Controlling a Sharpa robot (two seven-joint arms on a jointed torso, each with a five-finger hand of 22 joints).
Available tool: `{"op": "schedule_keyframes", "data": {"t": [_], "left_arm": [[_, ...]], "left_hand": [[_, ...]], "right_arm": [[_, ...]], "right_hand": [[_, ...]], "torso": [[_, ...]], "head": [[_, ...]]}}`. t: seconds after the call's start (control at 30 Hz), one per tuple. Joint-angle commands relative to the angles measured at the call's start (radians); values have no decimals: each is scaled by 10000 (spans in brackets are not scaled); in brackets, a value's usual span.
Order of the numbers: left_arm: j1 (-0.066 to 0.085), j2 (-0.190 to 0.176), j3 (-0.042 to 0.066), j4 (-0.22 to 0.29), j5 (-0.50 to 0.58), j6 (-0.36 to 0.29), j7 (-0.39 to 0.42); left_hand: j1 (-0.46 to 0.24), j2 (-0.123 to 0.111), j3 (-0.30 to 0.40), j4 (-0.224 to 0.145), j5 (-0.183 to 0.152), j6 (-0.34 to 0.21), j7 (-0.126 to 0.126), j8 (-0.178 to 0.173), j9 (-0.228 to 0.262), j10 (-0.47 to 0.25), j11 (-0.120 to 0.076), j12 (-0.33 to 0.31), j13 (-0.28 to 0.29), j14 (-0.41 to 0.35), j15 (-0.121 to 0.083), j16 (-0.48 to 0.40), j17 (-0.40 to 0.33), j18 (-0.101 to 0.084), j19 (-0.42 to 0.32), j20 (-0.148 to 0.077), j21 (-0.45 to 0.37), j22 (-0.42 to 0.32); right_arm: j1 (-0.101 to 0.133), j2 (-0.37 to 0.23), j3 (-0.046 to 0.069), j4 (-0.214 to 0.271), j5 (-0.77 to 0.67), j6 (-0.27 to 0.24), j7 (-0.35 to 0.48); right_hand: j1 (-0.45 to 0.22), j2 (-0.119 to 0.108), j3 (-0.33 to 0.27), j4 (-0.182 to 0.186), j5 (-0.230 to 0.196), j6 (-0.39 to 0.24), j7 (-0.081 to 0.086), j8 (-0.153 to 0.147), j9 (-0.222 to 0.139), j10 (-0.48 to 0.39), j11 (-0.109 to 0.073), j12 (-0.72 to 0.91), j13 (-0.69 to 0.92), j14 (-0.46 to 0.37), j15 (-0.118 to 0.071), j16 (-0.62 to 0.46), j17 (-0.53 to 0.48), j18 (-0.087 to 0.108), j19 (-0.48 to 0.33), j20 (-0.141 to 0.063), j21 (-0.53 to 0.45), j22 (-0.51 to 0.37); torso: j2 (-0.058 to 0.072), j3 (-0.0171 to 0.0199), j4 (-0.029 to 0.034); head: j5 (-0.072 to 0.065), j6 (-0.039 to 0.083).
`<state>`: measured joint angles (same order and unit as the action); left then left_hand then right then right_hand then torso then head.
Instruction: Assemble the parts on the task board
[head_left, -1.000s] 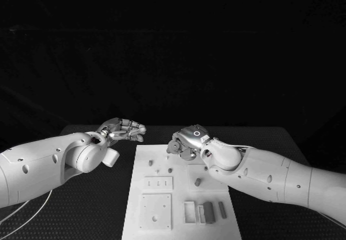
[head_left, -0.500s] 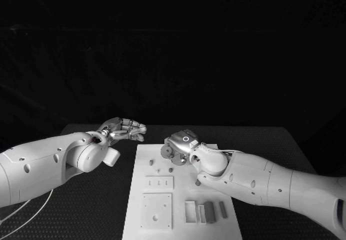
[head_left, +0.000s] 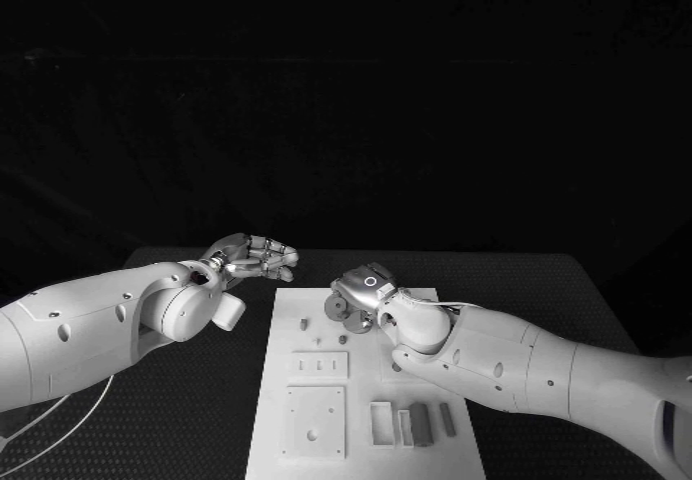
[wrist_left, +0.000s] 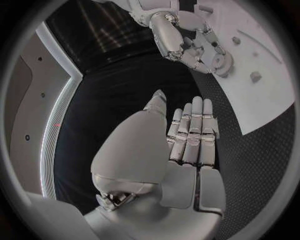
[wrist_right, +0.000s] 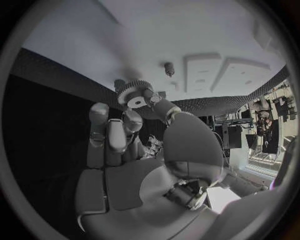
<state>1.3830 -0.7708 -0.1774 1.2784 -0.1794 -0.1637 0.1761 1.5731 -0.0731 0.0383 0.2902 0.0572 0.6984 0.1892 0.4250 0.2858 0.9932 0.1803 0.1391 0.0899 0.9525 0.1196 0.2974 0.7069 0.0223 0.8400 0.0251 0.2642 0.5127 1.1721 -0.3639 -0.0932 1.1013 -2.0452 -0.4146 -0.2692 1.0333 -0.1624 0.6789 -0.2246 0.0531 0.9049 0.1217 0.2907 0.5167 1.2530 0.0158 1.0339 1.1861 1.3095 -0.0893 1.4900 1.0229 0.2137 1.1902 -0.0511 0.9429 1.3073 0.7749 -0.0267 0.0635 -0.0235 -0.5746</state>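
Fingers (wrist_right: 139, 116) of the right hand (head_left: 361, 293) pinch a gear (wrist_right: 134, 93), flat face toward its wrist camera; left hand (head_left: 254, 258) open.

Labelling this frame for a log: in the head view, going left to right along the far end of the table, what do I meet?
Left robot hand → gear held by the right robot hand, over the task board.
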Motion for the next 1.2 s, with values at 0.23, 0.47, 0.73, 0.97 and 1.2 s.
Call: {"op": "schedule_keyframes", "data": {"t": [0.23, 0.47, 0.73, 0.97, 1.2], "left_arm": [[5, 46, 7, -13, -25, 125, 125], [5, 83, 7, -23, -25, 144, 128], [5, 121, 7, -59, -25, 166, 127], [4, 138, 7, -99, -25, 179, 125], [-1, 185, 7, -132, -25, 197, 128]], "left_hand": [[-81, -3, -5, 1, -58, 40, 306, -49, 16, 78, 5, -73, -11, 87, 9, -54, 16, -77, 7, -45, -68, -14], [-82, -3, -7, 1, -58, 39, 306, -52, 17, 77, 5, -76, -12, 86, 9, -59, 20, -78, 8, -45, -72, -14], [-81, -1, -7, 0, -58, 38, 305, -54, 18, 78, 6, -78, -13, 86, 9, -63, 23, -78, 9, -46, -74, -14], [-81, 1, -8, 0, -58, 37, 305, -57, 19, 77, 6, -81, -14, 86, 10, -67, 27, -78, 9, -46, -77, -14], [-80, 2, -10, -1, -58, 35, 305, -60, 20, 78, 7, -84, -14, 87, 10, -72, 31, -79, 10, -46, -81, -14]], "right_arm": [[-59, 117, 0, -136, -137, 209, 90], [-90, 218, -2, -293, -80, 184, 137], [-204, 434, -11, -603, -56, 101, 178], [-245, 516, -47, -749, -21, 87, 208], [-255, 579, -64, -870, 62, 97, 260]], "right_hand": [[21, -84, -14, 68, -29, 84, 61, 39, 9, 62, 0, -54, -22, 87, 9, -48, 16, 481, 45, -15, -55, 39], [24, -75, -14, 71, -29, 85, 61, 37, 9, 64, -1, -55, -26, 91, 8, -50, 16, 481, 48, -15, -57, 39], [28, -67, -14, 72, -29, 82, 62, 33, 9, 65, -1, -57, -30, 94, 8, -52, 17, 481, 51, -16, -59, 39], [39, -55, -15, 69, -29, 72, 63, 25, 6, 67, 0, -58, -34, 98, 7, -54, 18, 481, 54, -18, -62, 40], [45, -52, -19, 64, -29, 64, 65, 17, 5, 68, 2, -59, -38, 103, 7, -56, 22, 481, 57, -20, -65, 40]], "torso": [[-4, 12, -21], [-6, 8, -14], [4, 10, 4], [2, 8, -3], [-6, 9, -38]], "head": [[17, -36], [6, -48], [9, -54], [37, -76], [53, -95]]}}
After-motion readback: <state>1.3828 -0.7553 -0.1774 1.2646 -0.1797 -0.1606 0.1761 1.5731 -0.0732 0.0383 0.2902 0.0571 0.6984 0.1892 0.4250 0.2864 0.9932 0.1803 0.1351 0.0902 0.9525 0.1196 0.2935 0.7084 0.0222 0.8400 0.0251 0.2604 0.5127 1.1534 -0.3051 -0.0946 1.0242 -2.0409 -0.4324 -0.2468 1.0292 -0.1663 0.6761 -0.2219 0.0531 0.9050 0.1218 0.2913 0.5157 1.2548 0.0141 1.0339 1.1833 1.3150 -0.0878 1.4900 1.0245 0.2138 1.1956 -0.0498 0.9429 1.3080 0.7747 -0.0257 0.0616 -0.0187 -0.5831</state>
